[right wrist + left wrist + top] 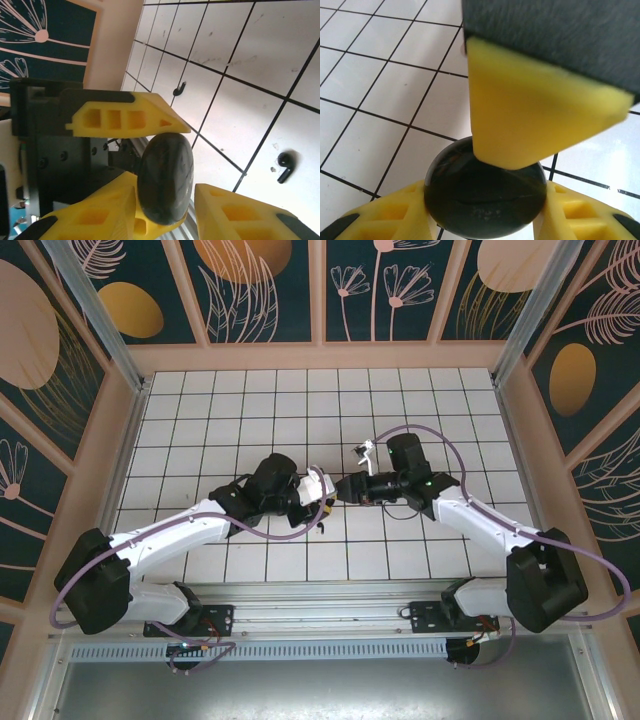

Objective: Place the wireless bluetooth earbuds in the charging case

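The round black charging case [485, 207] hangs above the tiles, and my left gripper [485, 200] is shut on its rim. It appears edge-on [167, 170] in the right wrist view, with my right gripper [165, 205] part open around its two flat faces. One right finger [530, 110] covers the top of the case. The left gripper's upper finger [125, 117] presses on the rim. Both grippers meet at mid-table [337, 490]. Two black earbuds lie loose on the tiles, one [285, 167] at the right and one [178, 90] farther off.
White tiled floor [250, 410] with patterned walls [260, 285] round it. The arm bases and a metal rail [320, 610] run along the near edge. Purple cables loop over both arms.
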{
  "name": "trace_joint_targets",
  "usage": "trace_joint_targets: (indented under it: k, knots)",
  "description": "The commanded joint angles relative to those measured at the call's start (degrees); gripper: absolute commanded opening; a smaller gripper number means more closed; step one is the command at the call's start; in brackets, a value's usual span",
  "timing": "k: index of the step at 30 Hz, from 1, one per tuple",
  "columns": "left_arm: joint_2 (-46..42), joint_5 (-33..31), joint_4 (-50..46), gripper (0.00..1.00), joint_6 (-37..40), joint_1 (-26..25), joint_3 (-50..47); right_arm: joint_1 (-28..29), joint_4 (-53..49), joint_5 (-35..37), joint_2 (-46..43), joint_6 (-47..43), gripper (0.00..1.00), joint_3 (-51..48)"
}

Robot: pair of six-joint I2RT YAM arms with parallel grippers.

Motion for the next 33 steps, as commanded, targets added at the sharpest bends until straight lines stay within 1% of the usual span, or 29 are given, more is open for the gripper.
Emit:
trace_joint_targets:
  k: [1,3,10,11,14,15,16,17,18,21,23,24,25,26,28,30,33]
  knots:
    - [-0.30,2.08,1.93,0.28,-0.75,0.09,1.81,0.52,-0.60,3.20,0.59,-1.75,0.37,2.32]
    - [-0.40,2.32,2.00,0.28,-0.95,0.17,1.99,1.92,-0.45,3.34,1.07,-1.85,0.37,2.55]
    - [-0.58,1.81,2.02,0.27,-1.25,0.13,2.69,3.00,-0.63,3.13,1.92,-2.27,0.35,2.90]
    - [-0.57,1.80,2.02,0.27,-1.45,0.14,2.84,3.00,-0.85,3.15,1.84,-2.37,0.34,2.91]
    - [-0.48,1.75,2.11,0.29,-1.83,0.15,3.04,3.05,-1.68,3.53,1.37,-3.28,0.26,2.99]
    - [-0.41,1.49,2.11,0.32,-1.90,0.10,3.04,3.03,-2.12,3.78,1.03,-4.02,0.23,3.07]
    - [-0.40,1.24,2.11,0.38,-1.92,0.11,3.04,2.99,-2.71,4.10,0.68,-4.94,0.22,3.17]
    - [-0.51,0.84,2.06,0.46,-2.00,0.15,3.03,3.07,-3.36,4.65,0.09,-6.40,0.20,3.30]
    - [-0.62,0.59,1.95,0.51,-2.06,0.12,3.09,2.94,-4.22,5.42,-0.69,-8.43,0.18,3.30]
    - [-1.78,-0.52,1.35,0.57,-0.35,0.10,3.13,1.93,-5.86,7.26,-3.65,-14.84,0.16,2.55]
    - [-2.86,-0.38,1.36,0.60,1.08,0.05,2.97,1.18,-5.88,6.51,-6.05,-18.69,0.14,1.39]
    - [-3.39,-0.27,1.45,0.62,1.50,0.09,3.03,-1.37,-5.69,5.72,-7.30,-20.91,0.14,0.56]
    - [-3.62,0.03,1.11,0.66,1.80,0.14,3.11,-2.57,-5.60,4.64,-8.42,-22.78,0.13,-0.03]
    - [-3.65,1.42,-0.31,0.67,3.11,0.11,3.69,-3.90,-5.72,3.21,-9.74,-25.34,0.13,-0.62]
    - [-3.41,3.10,-2.84,0.67,5.15,0.13,5.08,-6.08,-6.69,0.89,-11.86,-31.73,0.12,-1.10]
    - [-3.41,3.79,-4.06,0.66,5.82,0.19,5.82,-7.32,-9.31,-1.88,-13.29,-40.71,0.12,-0.64]
    - [-3.94,8.17,-4.88,0.64,9.51,0.17,5.90,-7.46,-14.20,-4.36,-15.31,-56.79,0.12,0.12]
